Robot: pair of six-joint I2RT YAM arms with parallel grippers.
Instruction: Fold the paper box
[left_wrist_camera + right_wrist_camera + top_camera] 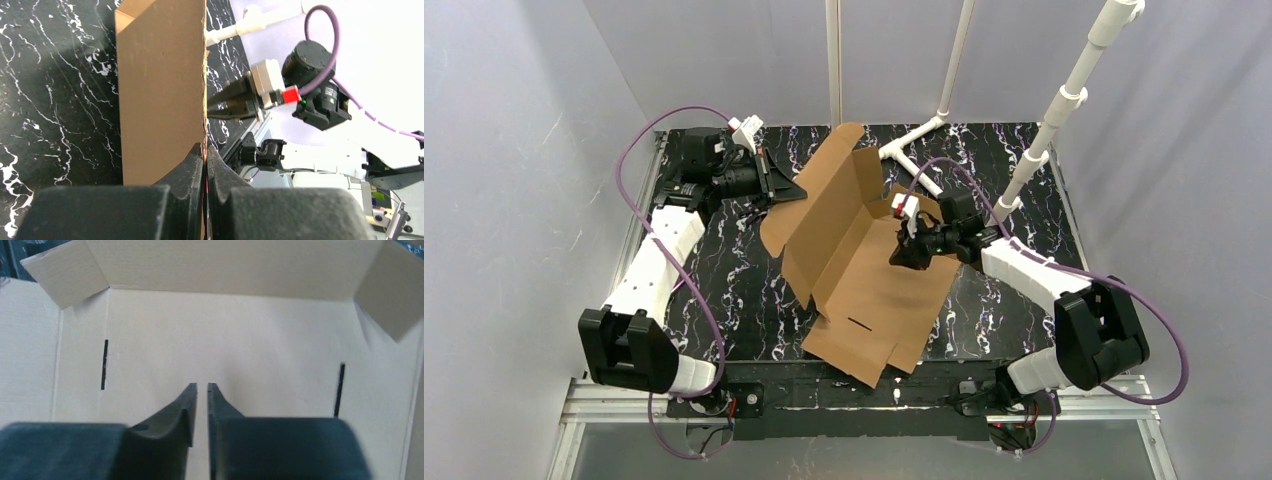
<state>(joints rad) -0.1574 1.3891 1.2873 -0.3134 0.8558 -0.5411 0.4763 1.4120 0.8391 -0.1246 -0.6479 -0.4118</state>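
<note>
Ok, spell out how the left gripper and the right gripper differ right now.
Grip: the left gripper is clamped on the edge of a raised panel of the paper box, while the right gripper has nothing between its fingers.
Place: the left gripper meets the box from outside, at its far-left edge, while the right gripper sits over the box's inner floor.
Shared: both have black fingers drawn close together.

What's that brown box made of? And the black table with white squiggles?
The paper box looks like cardboard: matte brown, with creased folds and cut slots. The table looks like black marble with white veins, but it may be only a printed surface.
</note>
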